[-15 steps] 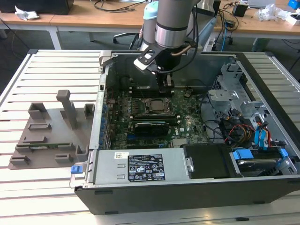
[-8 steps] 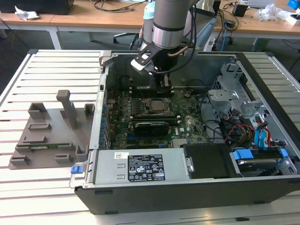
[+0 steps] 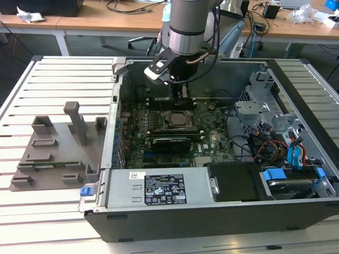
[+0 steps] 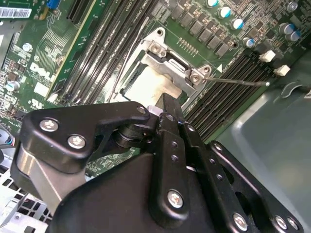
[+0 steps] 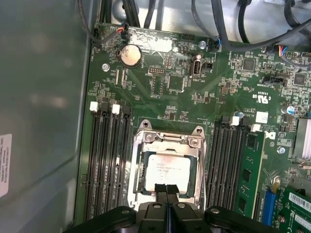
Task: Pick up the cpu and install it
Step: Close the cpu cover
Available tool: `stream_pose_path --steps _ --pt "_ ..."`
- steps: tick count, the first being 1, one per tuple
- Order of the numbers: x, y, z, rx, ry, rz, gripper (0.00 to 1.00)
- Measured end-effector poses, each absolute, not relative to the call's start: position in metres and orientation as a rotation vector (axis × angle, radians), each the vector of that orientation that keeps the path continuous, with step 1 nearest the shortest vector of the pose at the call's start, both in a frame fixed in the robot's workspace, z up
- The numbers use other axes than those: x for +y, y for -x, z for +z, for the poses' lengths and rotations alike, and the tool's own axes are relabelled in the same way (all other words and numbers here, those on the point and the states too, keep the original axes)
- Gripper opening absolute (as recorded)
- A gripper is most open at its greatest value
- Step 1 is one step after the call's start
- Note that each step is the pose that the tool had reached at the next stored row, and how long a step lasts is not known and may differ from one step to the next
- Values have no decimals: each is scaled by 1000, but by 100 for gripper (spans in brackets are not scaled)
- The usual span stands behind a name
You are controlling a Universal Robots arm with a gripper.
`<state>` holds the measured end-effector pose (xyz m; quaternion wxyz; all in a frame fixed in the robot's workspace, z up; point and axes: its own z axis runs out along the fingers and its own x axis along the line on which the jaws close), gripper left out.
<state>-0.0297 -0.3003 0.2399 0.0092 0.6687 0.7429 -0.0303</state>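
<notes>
The gripper point(image 5: 167, 187) is hanging inside the open computer case point(image 3: 212, 225) with its two fingers pressed together, holding nothing. The cpu point(image 5: 169, 167) is lying flat in the metal socket frame point(image 5: 167, 139) on the green board point(image 5: 170, 92), directly beneath the gripper's tips. I cannot tell whether they are touching it. Dark memory slots point(image 5: 107, 160) are running along both sides of the gripper.

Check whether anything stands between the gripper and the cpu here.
Nothing visible does. In the first wrist view the gripper, fingers together, is at one edge of the cpu, whose silvery top lies bare inside the metal socket frame on the motherboard.
</notes>
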Motion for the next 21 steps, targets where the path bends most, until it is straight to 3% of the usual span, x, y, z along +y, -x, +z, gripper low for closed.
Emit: stream_pose_path --steps 12,21 --pt "-300 41 236 2320 -2089 -94 11" --pt "-300 44 212 2320 -2089 -94 11"
